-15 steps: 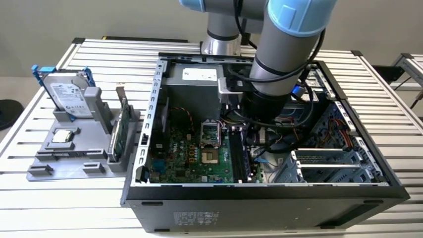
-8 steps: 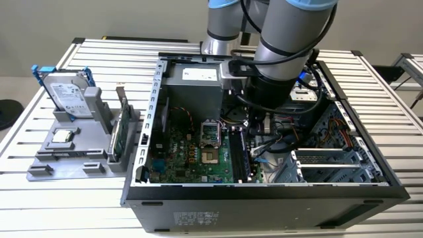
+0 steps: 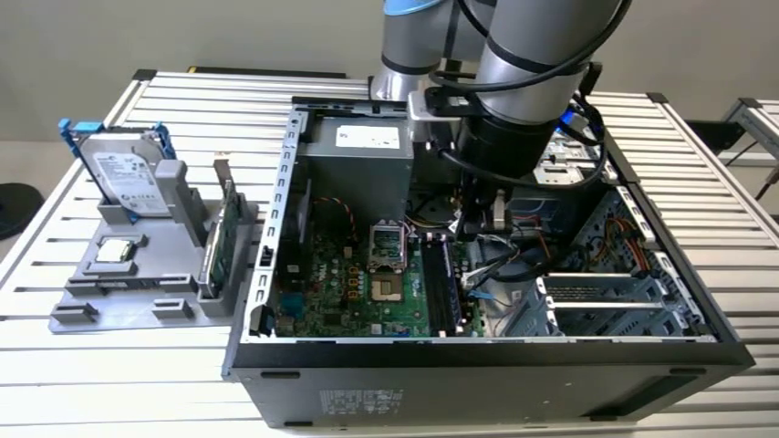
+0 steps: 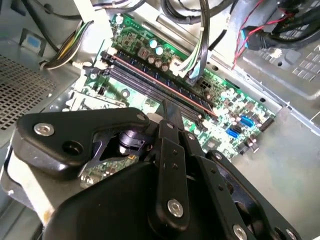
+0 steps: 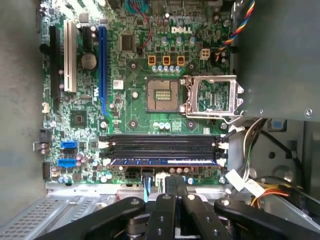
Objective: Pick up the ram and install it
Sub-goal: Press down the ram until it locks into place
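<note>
The ram [image 5: 165,161] lies edge-on along the memory slot nearest my fingers, beside the empty black slots [image 5: 162,142] of the green motherboard [image 5: 130,115]. In the second wrist view the ram [image 4: 150,78] is a thin reddish-edged strip across the slots. My gripper [image 5: 175,179] is shut, its black fingers pressed together with the tips right over the ram's middle; I cannot tell whether they touch it. The second wrist view has the gripper [image 4: 169,106] ending just beside the strip. In the exterior view the gripper [image 3: 472,226] reaches down inside the open computer case [image 3: 487,351].
The open CPU socket [image 5: 165,95] and its raised metal frame [image 5: 212,97] sit beyond the slots. Loose cables [image 5: 252,182] hang close to the fingers. At the exterior view's left, a grey fixture [image 3: 122,283] holds a hard drive [image 3: 128,173] and a green card [image 3: 219,242].
</note>
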`<state>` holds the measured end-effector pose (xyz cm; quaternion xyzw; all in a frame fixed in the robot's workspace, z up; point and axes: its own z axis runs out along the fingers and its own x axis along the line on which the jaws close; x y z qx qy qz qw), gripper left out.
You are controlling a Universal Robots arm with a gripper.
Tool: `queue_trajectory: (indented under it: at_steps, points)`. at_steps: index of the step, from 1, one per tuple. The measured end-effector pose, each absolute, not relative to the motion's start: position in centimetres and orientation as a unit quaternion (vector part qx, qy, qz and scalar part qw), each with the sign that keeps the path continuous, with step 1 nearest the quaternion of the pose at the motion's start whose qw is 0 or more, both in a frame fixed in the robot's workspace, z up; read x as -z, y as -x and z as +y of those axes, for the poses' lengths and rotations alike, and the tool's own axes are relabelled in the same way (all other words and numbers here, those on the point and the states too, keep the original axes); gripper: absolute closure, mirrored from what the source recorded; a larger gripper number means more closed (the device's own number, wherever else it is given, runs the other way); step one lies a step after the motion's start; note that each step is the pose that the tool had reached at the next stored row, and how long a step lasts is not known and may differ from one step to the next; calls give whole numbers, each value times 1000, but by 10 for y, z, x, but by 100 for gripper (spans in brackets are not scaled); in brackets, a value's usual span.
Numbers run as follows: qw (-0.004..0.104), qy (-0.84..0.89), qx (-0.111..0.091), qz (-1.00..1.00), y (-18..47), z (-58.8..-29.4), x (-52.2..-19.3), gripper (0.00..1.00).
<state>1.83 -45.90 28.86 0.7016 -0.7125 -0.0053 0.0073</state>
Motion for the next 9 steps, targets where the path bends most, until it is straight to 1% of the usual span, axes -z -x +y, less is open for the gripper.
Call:
queue_trajectory:
  at_steps: [9]
  points:
    - [7,-702,5,-713,-18,-459,-289,100]
